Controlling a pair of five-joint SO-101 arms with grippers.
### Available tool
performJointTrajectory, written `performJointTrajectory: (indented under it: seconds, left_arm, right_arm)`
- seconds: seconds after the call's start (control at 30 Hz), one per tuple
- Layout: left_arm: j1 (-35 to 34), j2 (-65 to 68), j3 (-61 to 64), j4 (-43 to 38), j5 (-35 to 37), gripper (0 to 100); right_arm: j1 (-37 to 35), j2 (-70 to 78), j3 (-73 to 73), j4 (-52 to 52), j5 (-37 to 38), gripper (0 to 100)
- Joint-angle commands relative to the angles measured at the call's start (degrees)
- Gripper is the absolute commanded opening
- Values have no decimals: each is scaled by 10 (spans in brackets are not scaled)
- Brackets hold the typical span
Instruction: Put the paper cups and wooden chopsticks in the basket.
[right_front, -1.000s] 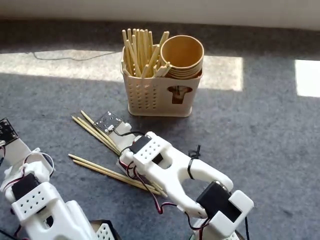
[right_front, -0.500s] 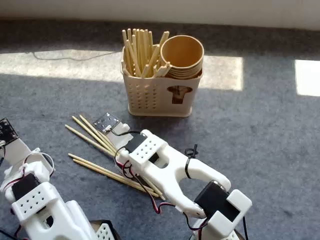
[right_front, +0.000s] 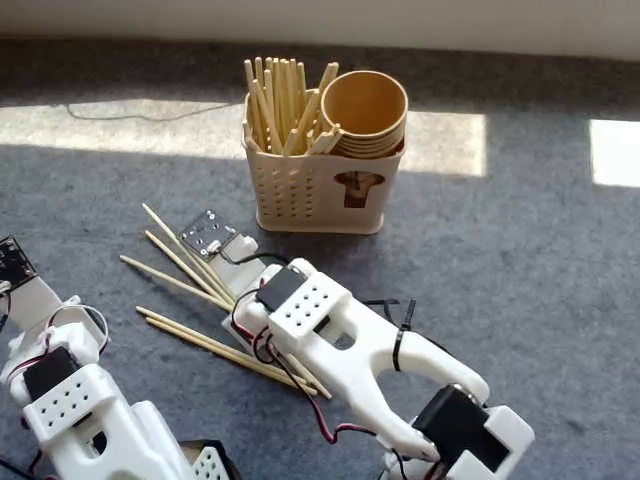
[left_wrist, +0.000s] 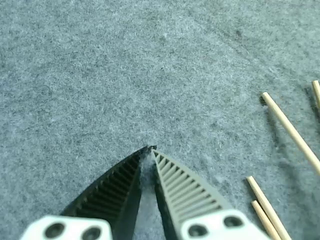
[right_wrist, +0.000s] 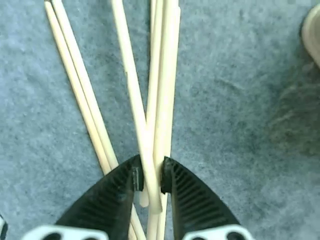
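Right gripper: clamped on a single wooden chopstick, its dark ribbed fingers pressing in from both sides.
Held chopstick: one stick caught near one end. It runs out past the fingertips, over the carpet.
Right arm: stretched low across the middle of the floor, with its wrist between the basket and the loose sticks.
Loose chopsticks: a pair lying flat on the carpet, side by side, just beside the right arm and partly under it, and a few more below the right gripper.
Left gripper: fingertips together with nothing between them, pointing at bare carpet.
Left arm: at the near left corner, well apart from the basket.
Basket: cream, perforated, upright on the grey carpet.
Paper cups: a nested stack standing in the basket's right compartment.
Stored chopsticks: standing on end in the left compartment, a few leaning toward the cups.
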Motion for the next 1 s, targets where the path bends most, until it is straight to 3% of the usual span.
performJointTrajectory:
  seconds: [0.0,0.2,0.37,0.97]
  left_arm:
    - [10,-13,-2,-11,-3,5]
    - [20,-13,-2,-11,-3,5]
    - [23,-13,-2,-11,-4,5]
    - [23,-13,-2,-11,-4,5]
  right_arm:
    - [-4,-37,7,5,-4,5]
    - [-3,-21,5,7,-4,17]
    - [-11,-22,8,12,-6,100]
    - [-9,95,4,-52,-9,98]
